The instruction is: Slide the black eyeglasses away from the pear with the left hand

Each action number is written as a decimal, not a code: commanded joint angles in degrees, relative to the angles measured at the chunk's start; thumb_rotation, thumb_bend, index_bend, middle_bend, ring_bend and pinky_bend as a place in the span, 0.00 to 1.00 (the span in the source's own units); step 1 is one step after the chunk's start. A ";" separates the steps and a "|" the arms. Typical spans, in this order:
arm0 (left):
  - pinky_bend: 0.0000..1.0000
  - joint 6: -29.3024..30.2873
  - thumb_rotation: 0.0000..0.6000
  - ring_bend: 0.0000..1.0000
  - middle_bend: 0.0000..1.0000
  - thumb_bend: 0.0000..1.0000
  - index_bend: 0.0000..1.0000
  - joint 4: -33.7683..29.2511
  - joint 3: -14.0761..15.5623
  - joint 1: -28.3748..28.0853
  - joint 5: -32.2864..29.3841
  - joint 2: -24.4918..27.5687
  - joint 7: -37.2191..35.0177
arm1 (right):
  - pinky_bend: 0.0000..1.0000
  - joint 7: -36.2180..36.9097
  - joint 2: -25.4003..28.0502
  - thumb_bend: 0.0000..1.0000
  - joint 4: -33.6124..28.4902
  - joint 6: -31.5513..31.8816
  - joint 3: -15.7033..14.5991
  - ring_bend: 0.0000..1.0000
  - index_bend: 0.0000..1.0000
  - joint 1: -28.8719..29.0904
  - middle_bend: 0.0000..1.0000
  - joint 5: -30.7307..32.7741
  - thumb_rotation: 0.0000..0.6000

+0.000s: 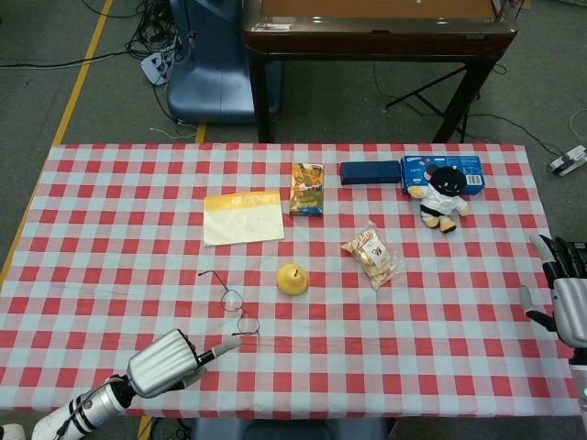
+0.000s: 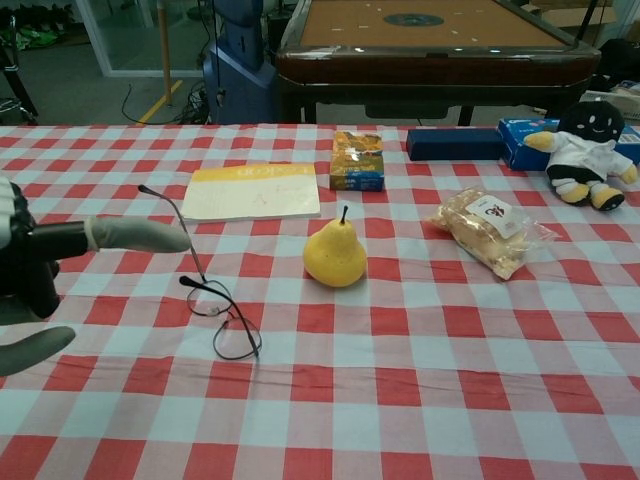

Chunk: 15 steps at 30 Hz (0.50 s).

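Centrally, left of middle in the head view: black eyeglasses (image 1: 231,303), thin wire frame, lenses flat on the checked cloth (image 1: 110,238), one temple arm stretched toward the upper left. Just right of them, apart: yellow pear (image 1: 293,279), upright. Lower left: left hand (image 1: 170,363), most fingers curled in, one finger (image 1: 223,349) pointing out, tip near the glasses' near rim, holding nothing. Right edge: right hand (image 1: 568,298), fingers spread, empty. Further up: yellow booklet (image 1: 242,217), snack box (image 1: 307,189), bagged snack (image 1: 372,254), plush toy (image 1: 443,196).
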 commanded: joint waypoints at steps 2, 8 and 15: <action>0.97 -3.33 1.00 0.93 1.00 0.51 0.03 -0.87 -0.40 -0.24 -0.95 -1.27 3.76 | 0.07 -0.17 -0.15 0.43 0.02 0.21 0.20 0.00 0.00 0.02 0.09 0.24 1.00; 0.97 -8.10 1.00 0.93 1.00 0.51 0.00 -1.75 -1.95 -0.22 -3.74 -4.29 10.72 | 0.07 -0.33 -0.55 0.43 0.27 -0.39 0.01 0.00 0.00 0.16 0.09 0.62 1.00; 0.97 -12.64 1.00 0.92 1.00 0.51 0.00 -2.06 -3.67 -0.60 -8.43 -6.92 14.84 | 0.07 0.15 -0.85 0.43 0.79 -0.46 -0.17 0.00 0.00 0.02 0.09 0.78 1.00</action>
